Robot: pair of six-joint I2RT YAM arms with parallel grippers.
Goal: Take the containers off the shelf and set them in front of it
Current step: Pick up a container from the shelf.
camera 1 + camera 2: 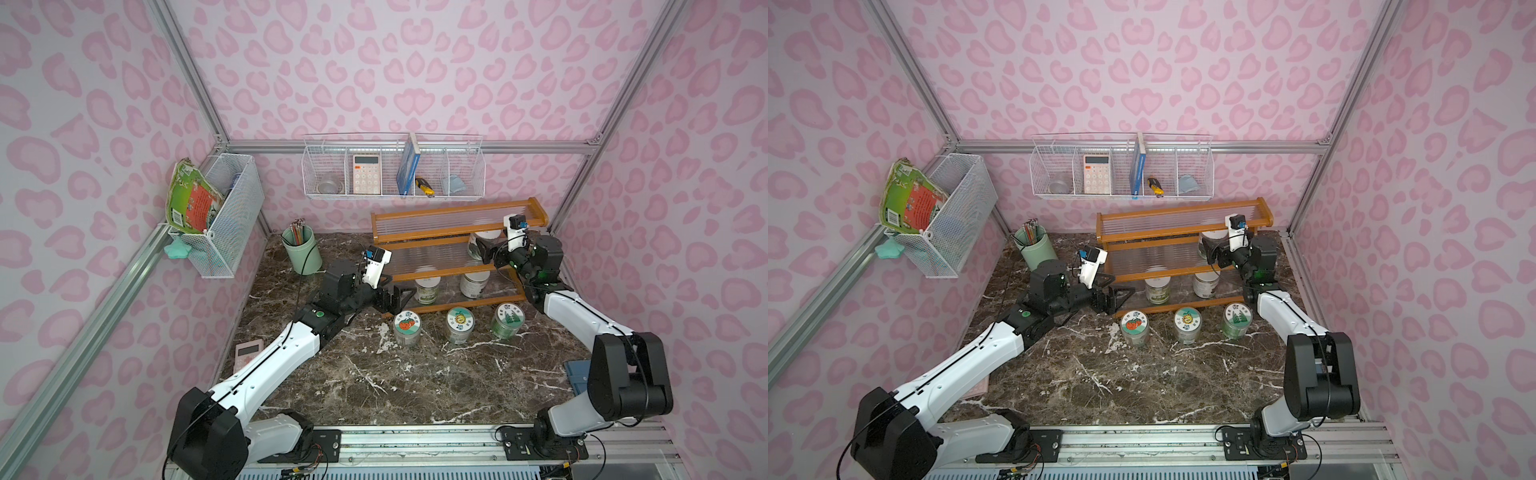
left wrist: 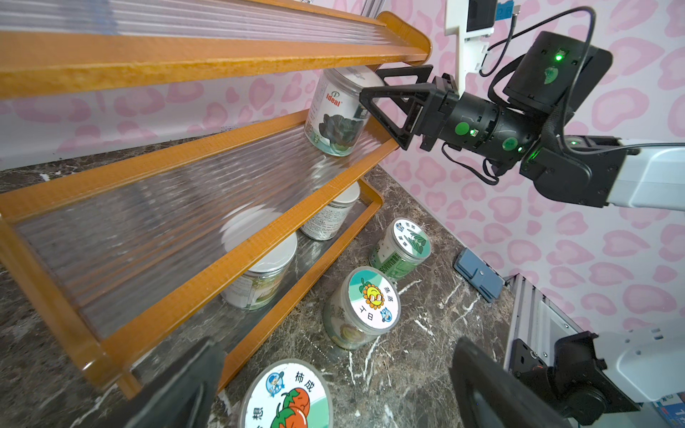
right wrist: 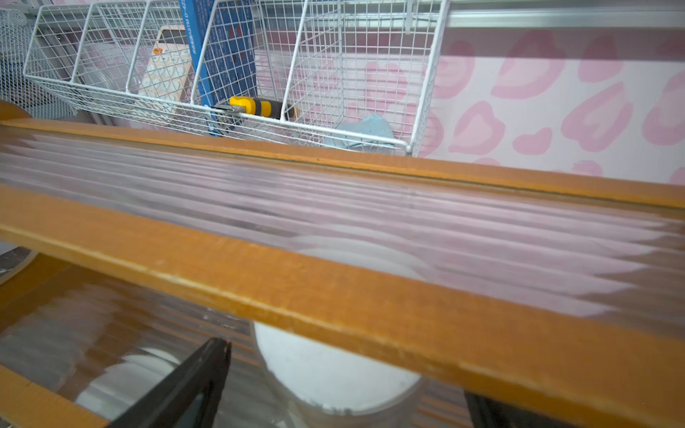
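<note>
The orange-brown shelf (image 1: 415, 215) stands at the back right. Three sticker-lidded containers stand on the table before it: tomato (image 1: 407, 326), sunflower (image 1: 460, 322), green trees (image 1: 507, 316). Two white-lidded containers (image 1: 428, 286) (image 1: 473, 282) sit on the bottom tier. A third (image 2: 335, 111) stands on the middle tier, and my right gripper (image 1: 482, 254) straddles it, open, with gaps on both sides in the right wrist view (image 3: 341, 400). My left gripper (image 1: 395, 299) hangs open and empty by the shelf's left front corner, just above the tomato container (image 2: 287, 398).
A mint-green pencil cup (image 1: 302, 251) stands left of the shelf. White wire baskets hang on the back wall (image 1: 392, 166) and the left wall (image 1: 220, 216). A pink calculator (image 1: 248, 353) lies under my left arm. A blue object (image 1: 575, 376) lies at the table's right edge.
</note>
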